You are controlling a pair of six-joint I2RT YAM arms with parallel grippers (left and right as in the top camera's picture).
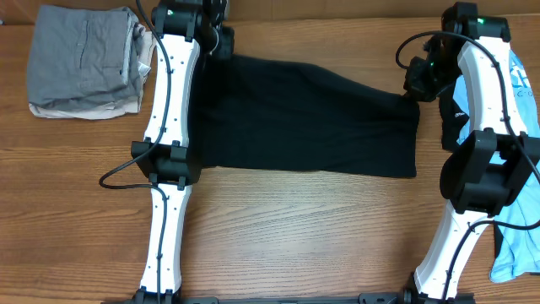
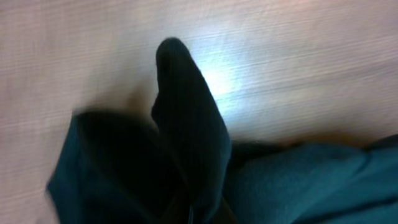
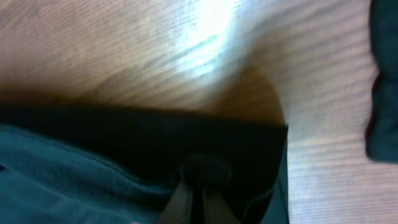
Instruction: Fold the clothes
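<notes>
At far corners | left hand (image 1: 221, 42), right hand (image 1: 415, 89) each pinch black T-shirt (image 1: 312, 118) | grey pile (image 1: 80, 59) near left.

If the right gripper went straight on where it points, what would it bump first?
The right gripper is shut on the black shirt, so that fabric comes first. Just past its edge lies bare table, probably close, though depth is unclear.

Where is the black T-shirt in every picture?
Overhead: the black T-shirt lies spread across the middle.
Left wrist: bunched up, filling the centre and bottom.
Right wrist: along the lower half.
Shared landmark: the wooden table under it, seen in all three.
</notes>
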